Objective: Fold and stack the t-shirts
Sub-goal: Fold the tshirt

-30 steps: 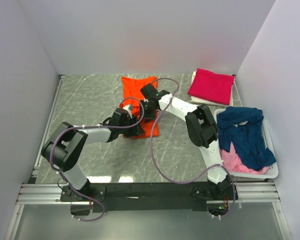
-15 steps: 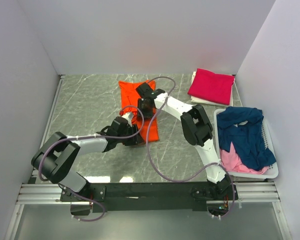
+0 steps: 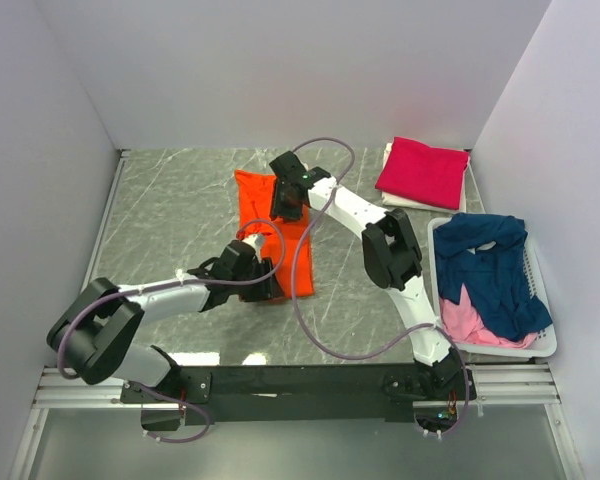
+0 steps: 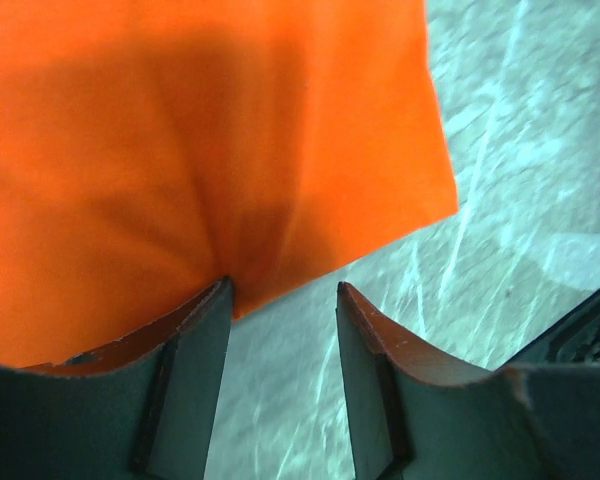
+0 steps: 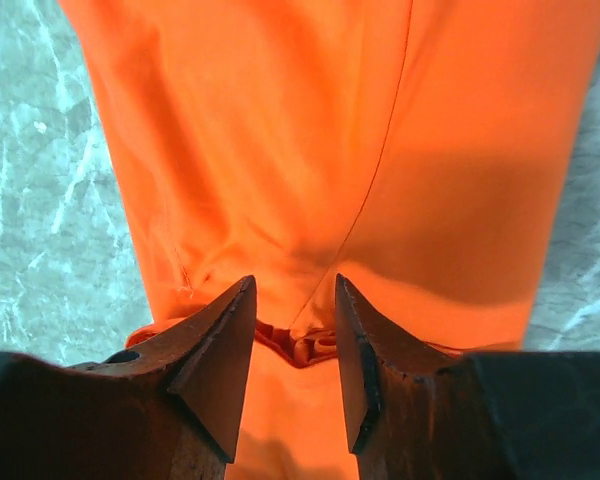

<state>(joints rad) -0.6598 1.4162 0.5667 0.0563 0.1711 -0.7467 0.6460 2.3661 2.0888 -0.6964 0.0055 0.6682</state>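
A bright orange t-shirt [image 3: 298, 255] lies on the marble table [image 3: 170, 210] as a long narrow strip running far to near. My left gripper [image 3: 267, 285] is at its near end. In the left wrist view it [image 4: 280, 290] stands open with bare table between the fingers, and the left fingertip [image 4: 218, 300] touches the shirt's edge [image 4: 180, 130]. My right gripper [image 3: 288, 203] is low over the far end. It [image 5: 295, 285] is open, with a bunched orange hem [image 5: 305, 345] between the fingers. A folded magenta-pink t-shirt [image 3: 423, 170] lies at the back right.
A white plastic basket [image 3: 545, 345] at the right edge holds a crumpled navy t-shirt [image 3: 490, 265] and a pale pink one [image 3: 460, 320]. Something white [image 3: 408, 203] shows under the magenta shirt. Grey walls close in the left, back and right. The arms' cables [image 3: 310, 330] loop over the near table.
The two grippers have drawn apart along the orange shirt, the right toward the far end and the left toward the near left. The shirt now lies longer and reaches nearer.
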